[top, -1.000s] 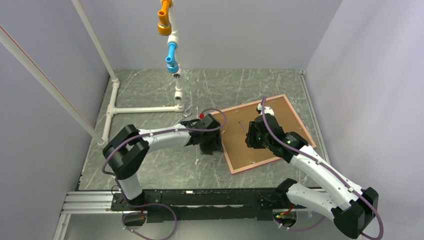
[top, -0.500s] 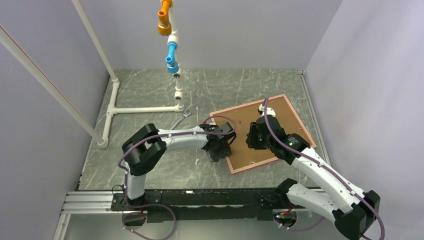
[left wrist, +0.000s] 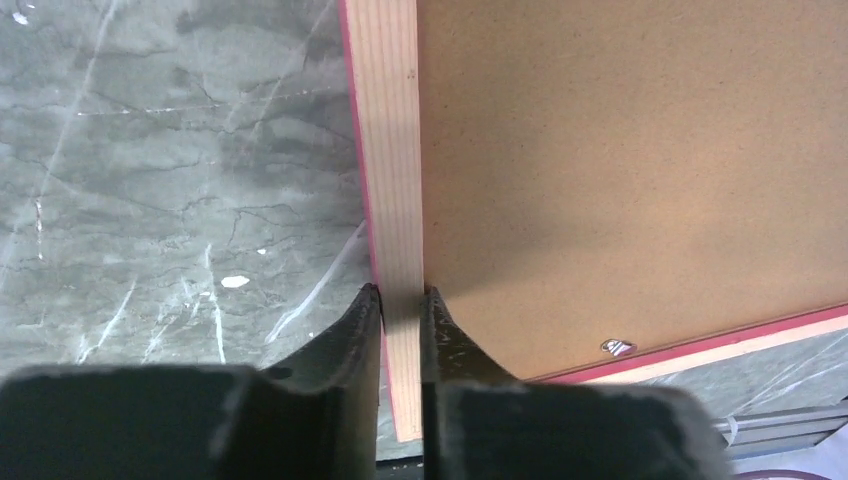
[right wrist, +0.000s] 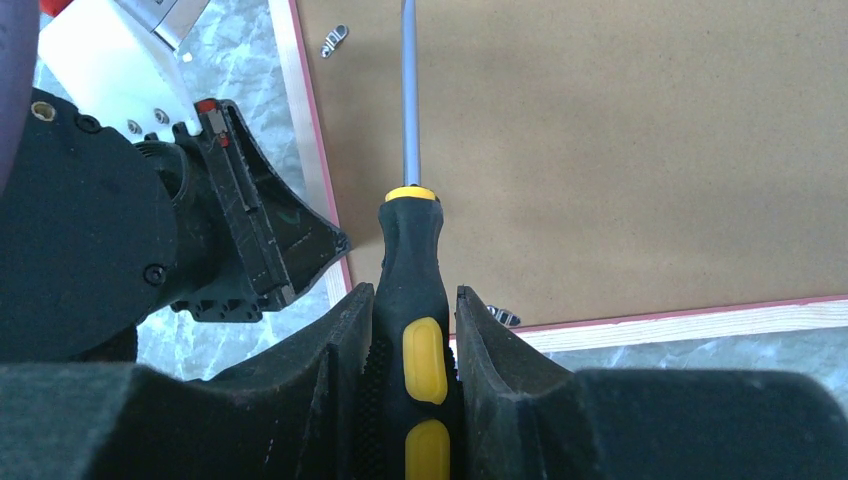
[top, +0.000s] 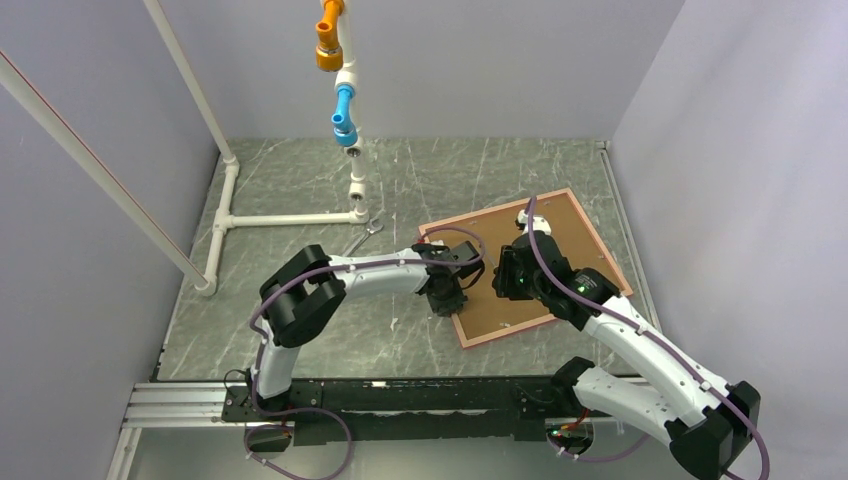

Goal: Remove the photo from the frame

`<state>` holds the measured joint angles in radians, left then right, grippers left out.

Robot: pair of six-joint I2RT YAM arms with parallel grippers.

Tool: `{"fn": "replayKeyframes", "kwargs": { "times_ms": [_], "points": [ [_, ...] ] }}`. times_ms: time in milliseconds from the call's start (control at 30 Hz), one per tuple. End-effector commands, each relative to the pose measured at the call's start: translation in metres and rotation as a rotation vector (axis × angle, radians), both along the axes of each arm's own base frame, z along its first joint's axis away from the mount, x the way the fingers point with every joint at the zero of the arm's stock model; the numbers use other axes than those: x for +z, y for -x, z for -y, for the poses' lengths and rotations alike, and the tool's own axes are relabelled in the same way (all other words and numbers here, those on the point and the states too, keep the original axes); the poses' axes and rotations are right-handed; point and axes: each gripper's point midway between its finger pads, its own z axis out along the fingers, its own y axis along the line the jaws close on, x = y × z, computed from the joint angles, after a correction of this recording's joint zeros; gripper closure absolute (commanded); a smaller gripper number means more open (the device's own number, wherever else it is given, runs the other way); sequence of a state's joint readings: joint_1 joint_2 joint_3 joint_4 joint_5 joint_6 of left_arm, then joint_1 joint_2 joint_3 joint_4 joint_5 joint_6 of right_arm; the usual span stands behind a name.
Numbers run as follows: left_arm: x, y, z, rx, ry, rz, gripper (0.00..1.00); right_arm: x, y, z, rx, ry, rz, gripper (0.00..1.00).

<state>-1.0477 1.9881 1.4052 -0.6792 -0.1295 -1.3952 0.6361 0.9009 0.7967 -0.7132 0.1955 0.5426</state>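
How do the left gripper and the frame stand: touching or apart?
Touching. In the left wrist view the left gripper pinches the frame at its border, fingers against both sides, no gap.

white pipes (top: 290,217) far left, wrench (top: 365,233) near frame (top: 580,230)

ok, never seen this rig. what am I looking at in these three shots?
Two robot arms bolted to a table. The wide shot is from a camera overhead; the other two sit on the wrists, looking along each hand's fingers. The frame lies face down, brown back up, so the photo is hidden. The left hand pinches the frame's rail; the right hand holds a screwdriver. A wrench and white pipes also sit on the table.
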Motion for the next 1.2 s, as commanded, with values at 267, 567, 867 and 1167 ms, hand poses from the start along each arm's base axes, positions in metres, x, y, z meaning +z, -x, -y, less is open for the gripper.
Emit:
{"fn": "replayKeyframes", "kwargs": {
  "times_ms": [267, 567, 867, 1167],
  "points": [
    [-0.04, -0.06, -0.093, -0.392, -0.313, 0.139, 1.0, 0.01, -0.004, -0.005, 0.009, -0.034, 0.032, 1.0],
    [-0.036, -0.137, -0.126, -0.709, -0.371, 0.273, 1.0, 0.006, -0.002, -0.01, 0.03, -0.039, 0.01, 1.0],
    [-0.001, -0.176, -0.112, -0.753, -0.267, 0.344, 0.86, 0.006, -0.001, -0.011, 0.039, -0.044, 0.007, 1.0],
    [0.043, -0.148, -0.146, -0.286, -0.251, 0.293, 0.35, 0.005, -0.001, -0.012, 0.043, -0.052, 0.012, 1.0]
  ]
}}
